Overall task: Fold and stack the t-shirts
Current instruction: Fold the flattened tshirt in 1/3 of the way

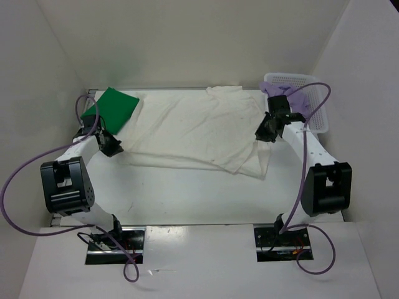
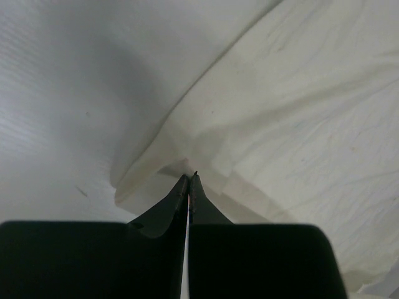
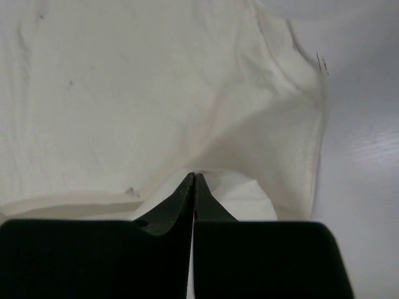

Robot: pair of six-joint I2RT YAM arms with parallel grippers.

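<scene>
Top external view, looking first at the white t-shirt (image 1: 199, 128): lying spread open and wrinkled across the far middle of the table (image 1: 187, 199), reaching from near the left side almost to the right side, with its near right corner drooping in a loose fold toward the near edge. Being pinched at both ends: on its left edge by the left gripper (image 1: 112, 147), on its right part by the right gripper (image 1: 267, 132). Looking through the left wrist camera, seeing dark fingers pressed fully together, with a folded hem of white cloth bunching right at their tips and bare table lying to the left. Looking through the right wrist camera, seeing the same tight closing, with creases in the white cloth running in toward the tips and a small flap puffing up just beyond them. Moving outward: finding the green t-shirt (image 1: 115, 107) folded into a flat, tilted rectangle at the far left corner, just beside the white one's left end. Finding the lavender t-shirt (image 1: 298, 98) crumpled inside the white lattice basket (image 1: 319, 115) at the far right, spilling over the basket's left rim just behind the right arm's wrist.
</scene>
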